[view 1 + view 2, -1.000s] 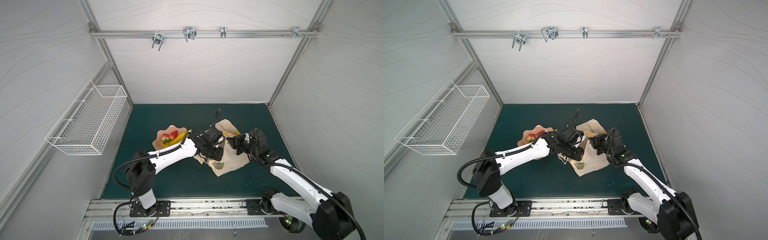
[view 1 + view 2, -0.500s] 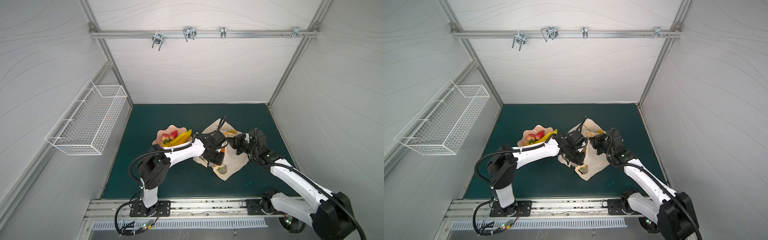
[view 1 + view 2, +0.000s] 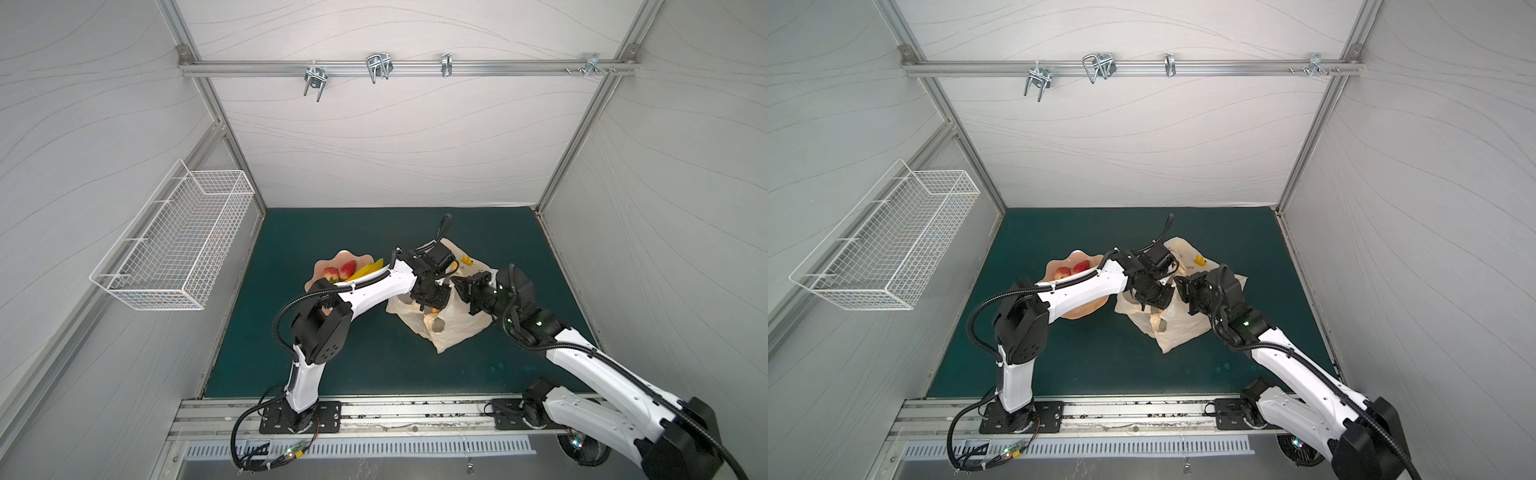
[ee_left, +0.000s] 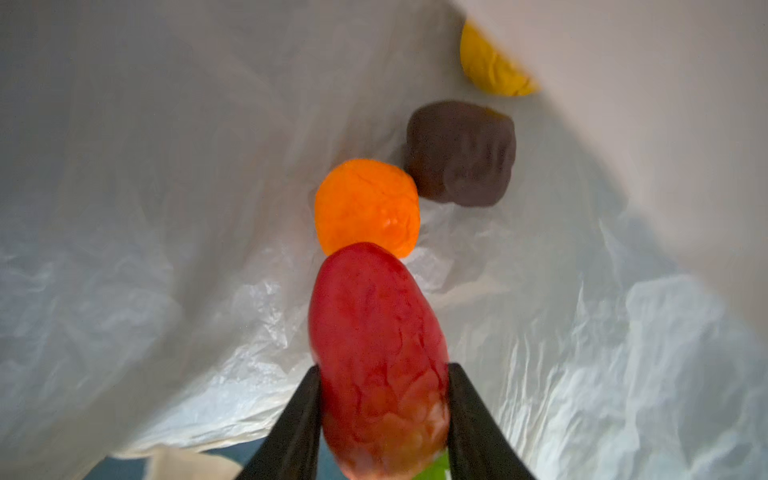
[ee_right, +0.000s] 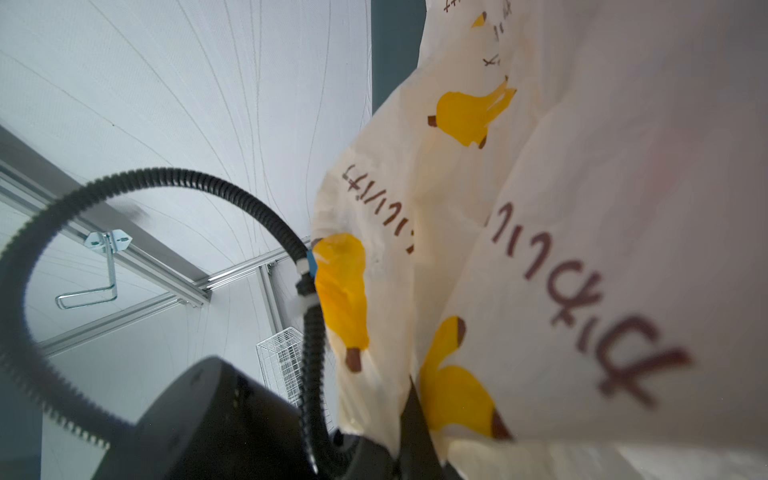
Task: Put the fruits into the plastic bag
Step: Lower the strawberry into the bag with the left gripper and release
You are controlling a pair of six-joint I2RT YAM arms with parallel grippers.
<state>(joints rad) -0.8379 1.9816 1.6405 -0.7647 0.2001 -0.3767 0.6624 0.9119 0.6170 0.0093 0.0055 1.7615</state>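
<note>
Dark green table. Lying on it near the middle: wavy peach-pink dish toward the left edge, crumpled cream plastic bag close beside it, rightward.

spotted the crinkly cream plastic bag, banana prints all over, slumped with mouth held open, saw orange, dark purple piece and yellow fruit inside, caught a glossy red fruit pinched just inside the mouth, noticed apple, strawberry, bananas outside, off to its left

The left arm has shifted, hiding more of the bananas in the dish.
</note>
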